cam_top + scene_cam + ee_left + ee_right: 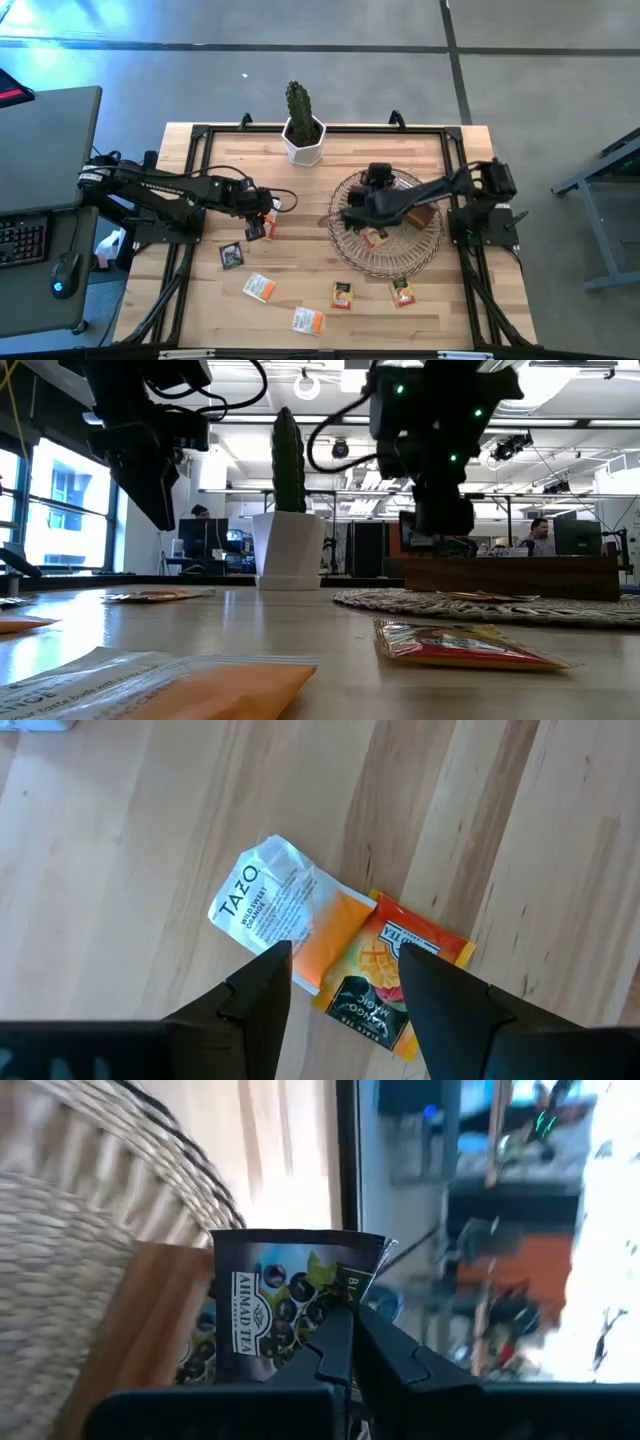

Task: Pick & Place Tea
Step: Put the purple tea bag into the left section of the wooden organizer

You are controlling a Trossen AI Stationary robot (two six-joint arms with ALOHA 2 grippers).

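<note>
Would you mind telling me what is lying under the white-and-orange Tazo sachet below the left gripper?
The Tazo sachet overlaps one edge of a yellow-red mango sachet on the wooden table. The open left gripper hides their near edges, so anything beneath there is unseen.

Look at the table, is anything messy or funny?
Yes. Tea sachets lie scattered on the wooden table instead of the wicker tray. Under the open left claw, a white-and-orange sachet overlaps a mango sachet, and its top edge looks crumpled.

White-and-orange sachet [283,915] beside yellow-red sachet [392,982] — black sachet [285,1315], berry-printed.
</note>
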